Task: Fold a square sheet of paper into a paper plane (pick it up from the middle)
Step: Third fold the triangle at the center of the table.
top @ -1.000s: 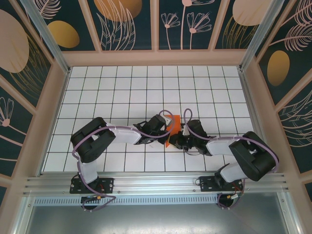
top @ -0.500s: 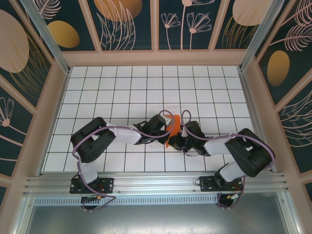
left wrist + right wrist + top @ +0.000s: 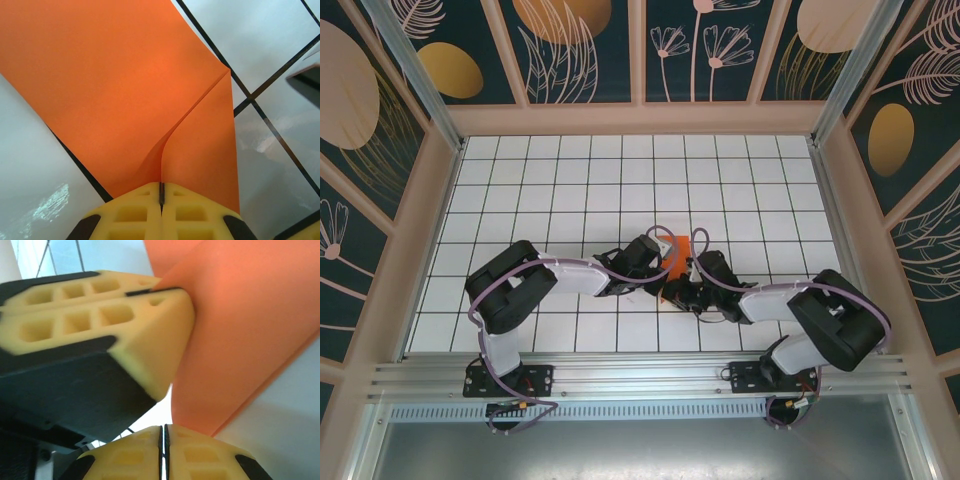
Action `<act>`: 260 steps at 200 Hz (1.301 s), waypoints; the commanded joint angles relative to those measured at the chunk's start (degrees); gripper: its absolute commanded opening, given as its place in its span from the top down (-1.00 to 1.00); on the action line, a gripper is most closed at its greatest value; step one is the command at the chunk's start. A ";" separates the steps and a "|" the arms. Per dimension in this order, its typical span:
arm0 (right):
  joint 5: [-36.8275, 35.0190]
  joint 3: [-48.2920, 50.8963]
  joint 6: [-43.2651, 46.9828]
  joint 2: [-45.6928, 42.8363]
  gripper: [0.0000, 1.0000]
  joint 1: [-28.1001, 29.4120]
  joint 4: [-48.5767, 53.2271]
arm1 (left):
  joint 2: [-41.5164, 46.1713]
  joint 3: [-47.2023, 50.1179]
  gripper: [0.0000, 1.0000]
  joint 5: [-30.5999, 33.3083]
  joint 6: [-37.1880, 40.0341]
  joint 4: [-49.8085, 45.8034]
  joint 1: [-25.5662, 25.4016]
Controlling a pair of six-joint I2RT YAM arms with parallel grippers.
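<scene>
Square sheet of paper (image 3: 125, 90) creased, pinched in L pincer (image 3: 161, 192); R pincer (image 3: 163, 434) closed beside it.

A white grid-tiled table (image 3: 520, 180) sits inside dark floral wall panels (image 3: 580, 50), fronted by an aluminium rail (image 3: 640, 375).

One square sheet of paper (image 3: 125, 75), two tools, namely left tool (image 3: 161, 189) and right tool (image 3: 164, 431), and one tiled table (image 3: 520, 180).

The left gripper (image 3: 161, 192) sits left of the square sheet of paper (image 3: 679, 256), right gripper (image 3: 163, 433) at its near end
</scene>
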State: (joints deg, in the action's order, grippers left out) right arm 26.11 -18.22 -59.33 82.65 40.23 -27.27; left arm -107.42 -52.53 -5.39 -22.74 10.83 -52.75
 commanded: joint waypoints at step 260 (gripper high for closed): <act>-12.08 -5.56 6.02 -10.61 0.74 -4.22 21.64 | -2.71 2.24 0.94 1.42 -0.43 -5.42 0.41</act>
State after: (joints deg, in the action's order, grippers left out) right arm 18.00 -22.83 -57.69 76.62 41.08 -12.40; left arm -107.44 -52.38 -5.37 -22.74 11.14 -52.75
